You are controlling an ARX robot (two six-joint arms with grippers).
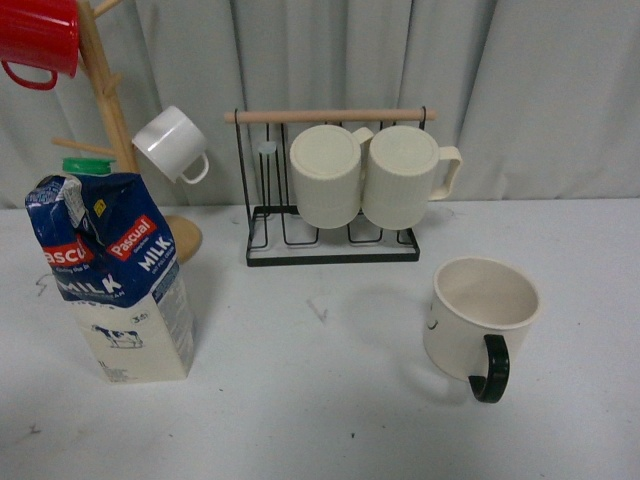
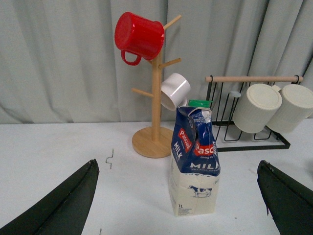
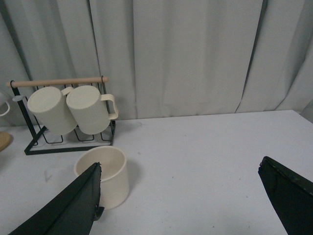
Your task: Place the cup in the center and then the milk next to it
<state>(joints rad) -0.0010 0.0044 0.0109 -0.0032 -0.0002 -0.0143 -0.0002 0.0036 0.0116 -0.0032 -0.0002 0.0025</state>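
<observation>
The left gripper (image 2: 177,165) is spread wide, the upright milk (image 2: 194,161) framed between its dark fingers (image 2: 73,196) without touching, and the right gripper (image 3: 181,164) gapes equally, one finger covering most of the cup (image 3: 106,174) handle. Only the front view (neither arm appears in it) shows that black handle facing the camera, cup at lower right, milk at left, wire rack (image 1: 330,250) between and behind. The wooden mug tree (image 1: 105,90) is cut off at its upper left, and small dark marks on the table (image 1: 300,420) are too faint to read
</observation>
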